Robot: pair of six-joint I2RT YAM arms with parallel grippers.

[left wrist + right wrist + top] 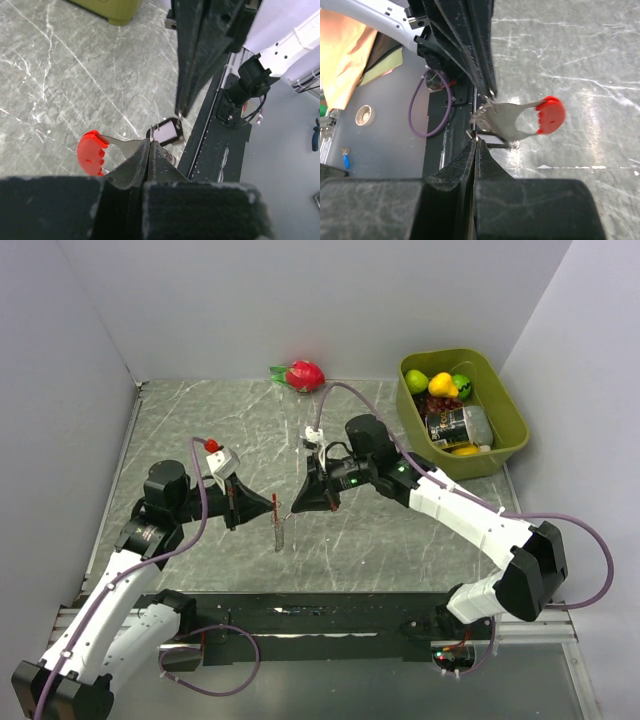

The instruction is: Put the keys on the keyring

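Table [200,430]: grey marble-look top with pale veins; a bright glare patch shows in the right wrist view.
Walls [300,300]: plain pale panels at left, back and right, meeting the table's edges.
Rail [330,615]: black strip along the near edge.
Floor [280,165]: dull blue-grey, beyond the rail.

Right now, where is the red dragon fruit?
Top view: the dragon fruit lies on the table by the back wall, left of the green bin.

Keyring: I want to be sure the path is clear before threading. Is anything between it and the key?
Nothing visible does. The left gripper pinches the key, and the right gripper pinches the keyring right beside it. The two pieces lie against each other.
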